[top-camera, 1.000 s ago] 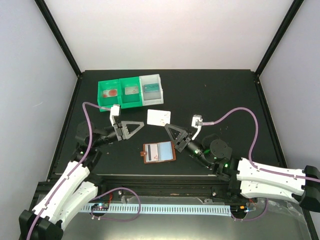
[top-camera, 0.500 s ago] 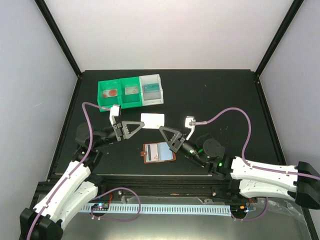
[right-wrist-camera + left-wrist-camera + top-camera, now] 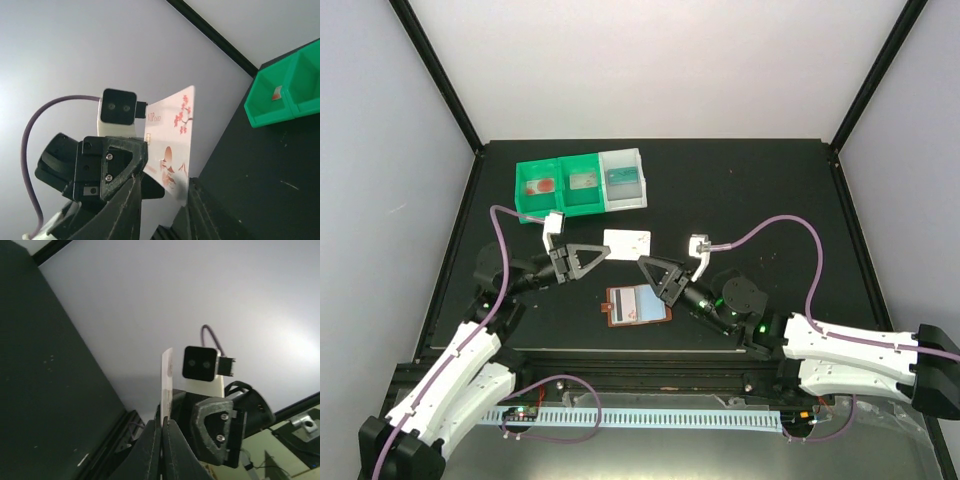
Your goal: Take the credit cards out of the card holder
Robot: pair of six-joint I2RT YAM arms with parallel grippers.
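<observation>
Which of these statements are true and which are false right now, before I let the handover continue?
1. The left end effector is shut on the white rectangular plastic card with a red blossom print. True.
2. The right end effector grips the brown leather-like card holder. False: the holder lies open on the black table with nothing gripping it, and this end effector's jaws stand open around the card.
3. The card lies inside one of the green and white plastic bins. False: it is held in the air between the two arms.
4. The bins stand on the table's far left part, beyond the card. True.
</observation>
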